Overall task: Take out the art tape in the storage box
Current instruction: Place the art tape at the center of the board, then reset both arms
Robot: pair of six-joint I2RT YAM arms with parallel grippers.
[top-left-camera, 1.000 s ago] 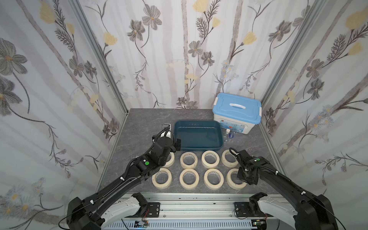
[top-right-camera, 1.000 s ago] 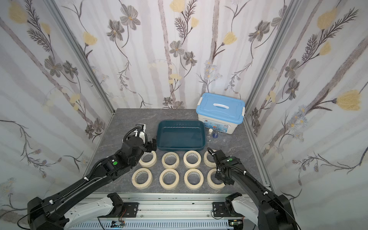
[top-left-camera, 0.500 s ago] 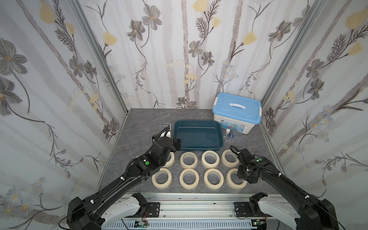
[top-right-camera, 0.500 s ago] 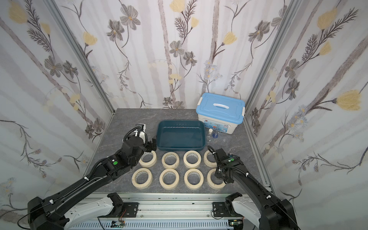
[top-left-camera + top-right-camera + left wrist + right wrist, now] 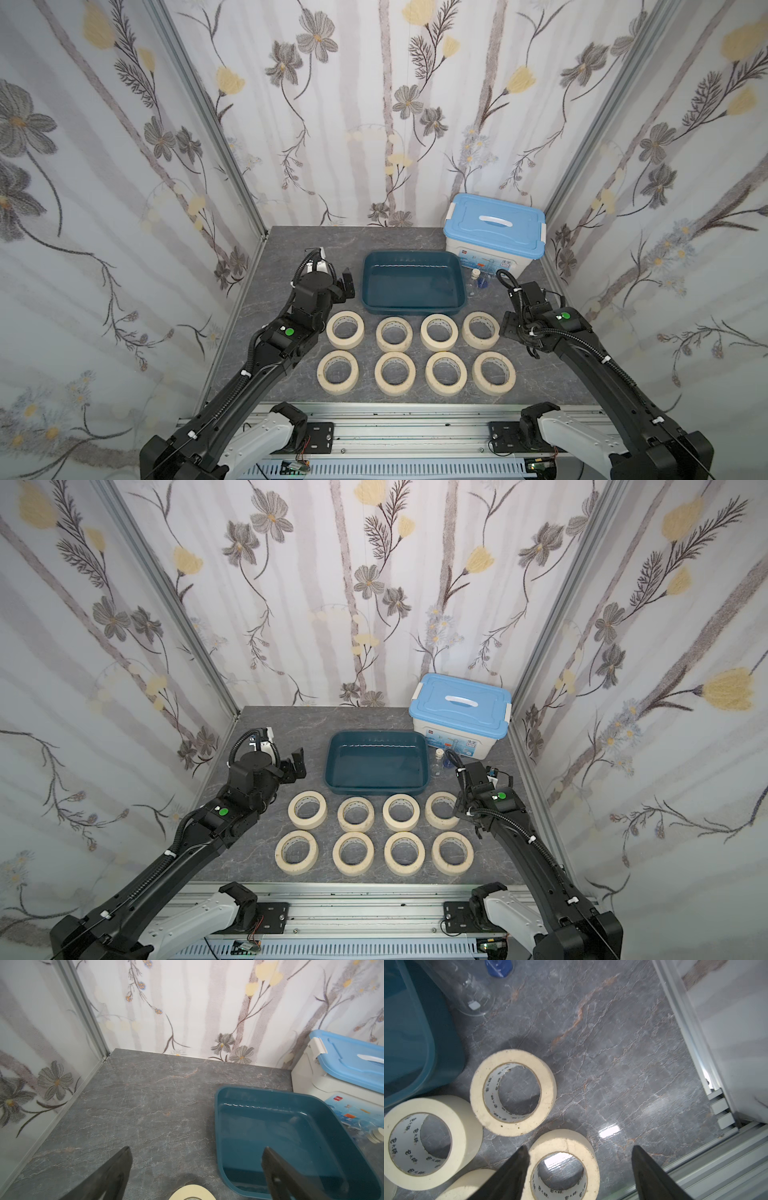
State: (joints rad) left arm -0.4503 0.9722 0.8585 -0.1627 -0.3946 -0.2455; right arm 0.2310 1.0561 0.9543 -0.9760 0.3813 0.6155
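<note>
The storage box (image 5: pixel 411 309) is a shallow dark teal tray at the middle back, and nothing lies in it. Several cream art tape rolls lie flat on the table in two rows in front of it in both top views. My right gripper (image 5: pixel 508 328) hangs open beside the back right roll (image 5: pixel 481 344). In the right wrist view its gripper (image 5: pixel 578 1153) stands open just above the front right roll (image 5: pixel 564 1140), apart from it. My left gripper (image 5: pixel 341 286) is wide open left of the box, holding nothing. The left wrist view shows the gripper (image 5: pixel 196 1153) over one roll (image 5: pixel 191 1192) and the box rim (image 5: pixel 217 1126).
A white bin with a light-blue lid (image 5: pixel 494 226) stands at the back right. A small clear bottle (image 5: pixel 476 276) and a blue cap (image 5: pixel 482 284) sit between it and the box. Flowered panels wall in the left, back and right sides. A metal rail (image 5: pixel 395 419) runs along the front.
My right gripper has opened, let go of the front right roll and drawn away toward the back right. The roll now lies flat on the table. The left arm has moved back and to the left.
</note>
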